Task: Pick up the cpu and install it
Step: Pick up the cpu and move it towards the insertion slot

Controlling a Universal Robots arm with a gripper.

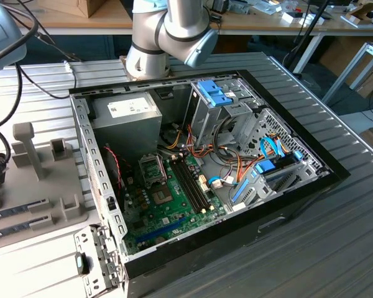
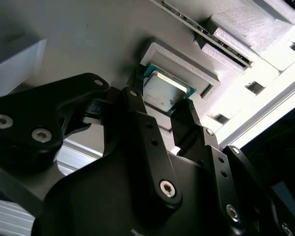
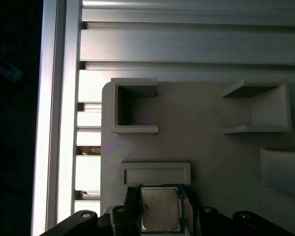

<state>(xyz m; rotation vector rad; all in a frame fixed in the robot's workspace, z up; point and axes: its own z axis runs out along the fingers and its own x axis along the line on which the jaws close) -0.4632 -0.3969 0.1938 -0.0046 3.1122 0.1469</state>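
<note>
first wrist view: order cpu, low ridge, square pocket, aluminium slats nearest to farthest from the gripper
1. cpu, between the fingers
2. low ridge, just past the cpu
3. square pocket, beyond the ridge
4. aluminium slats, beyond the pocket

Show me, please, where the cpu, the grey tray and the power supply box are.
cpu (image 3: pixel 160 209): first wrist view, middle of its silver top.
grey tray (image 3: pixel 211 157): first wrist view, bare flat surface.
power supply box (image 1: pixel 127 123): exterior view, middle of its grey face.

One cpu (image 2: pixel 164 91), one claw (image 2: pixel 162 105) (two fingers (image 2: pixel 142 128)), one computer case (image 1: pixel 205 239).
</note>
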